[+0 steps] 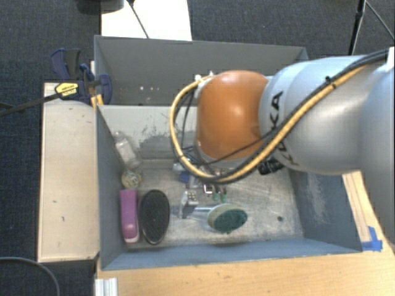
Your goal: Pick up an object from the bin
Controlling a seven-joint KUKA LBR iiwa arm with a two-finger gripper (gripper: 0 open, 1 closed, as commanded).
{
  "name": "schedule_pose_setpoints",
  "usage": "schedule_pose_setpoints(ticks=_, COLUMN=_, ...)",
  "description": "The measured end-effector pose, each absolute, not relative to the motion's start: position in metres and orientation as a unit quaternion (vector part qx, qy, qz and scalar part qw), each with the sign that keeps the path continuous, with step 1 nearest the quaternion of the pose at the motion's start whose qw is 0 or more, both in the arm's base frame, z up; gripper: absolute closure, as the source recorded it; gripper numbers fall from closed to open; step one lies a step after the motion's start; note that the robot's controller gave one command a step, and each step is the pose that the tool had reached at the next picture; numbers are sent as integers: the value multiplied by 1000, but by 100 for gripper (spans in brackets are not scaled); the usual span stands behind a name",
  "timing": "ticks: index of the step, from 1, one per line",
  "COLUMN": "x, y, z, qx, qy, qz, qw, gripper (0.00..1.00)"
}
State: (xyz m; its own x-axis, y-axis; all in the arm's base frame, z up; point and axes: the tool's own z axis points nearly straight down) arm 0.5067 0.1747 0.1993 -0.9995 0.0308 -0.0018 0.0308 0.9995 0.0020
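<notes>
Grey metal bin (321, 230) seen from above, with a handful of loose things on its scuffed floor. Reaching in from the right, a thick silver arm (333, 122), ending in a rounded orange cover (228, 113) with a yellow-and-black cable (178, 113) looped round its left side. Below the cover, down near the floor in the middle of the bin, the gripper (199, 196), mostly tucked under the wrist. Cannot tell whether clenched or released, being hidden too far under the cover from this angle.

Just beside the gripper, to the lower right, a dark green disc (229, 219), lying flat or nearly so on the floor towards the front wall. Seemingly joined to a pale, clear stub pointing left towards the gripper, possibly a handle, though hard to make out. Nearest thing to the gripper, either close to it or touching; impossible to say which.

Further left, a black oval brush (153, 216), laid lengthwise front to back, apart from the green disc. Right next to it on the left, a pink block (129, 213), long in the same direction and close against the left wall. Behind these two, along the left wall, a clear bottle (126, 154), lying tilted. Just left of the gripper and a little behind it, a small blue bit (183, 176), too small to name.
</notes>
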Motion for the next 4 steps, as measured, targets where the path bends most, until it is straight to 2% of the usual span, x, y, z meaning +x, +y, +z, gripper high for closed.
schedule_pose_setpoints(ticks=1, x=534, y=209, z=75, qx=-82, qy=997, qz=-5, qw=-1, gripper=0)
schedule_pose_setpoints(ticks=2, x=533, y=207, z=76, qx=-78, qy=997, qz=-5, qw=-1, gripper=100)
schedule_pose_setpoints(ticks=3, x=544, y=202, z=180, qx=-64, qy=998, qz=1, qw=5, gripper=100)
schedule_pose_setpoints(ticks=4, x=549, y=218, z=250, qx=-64, qy=998, qz=2, qw=5, gripper=100)
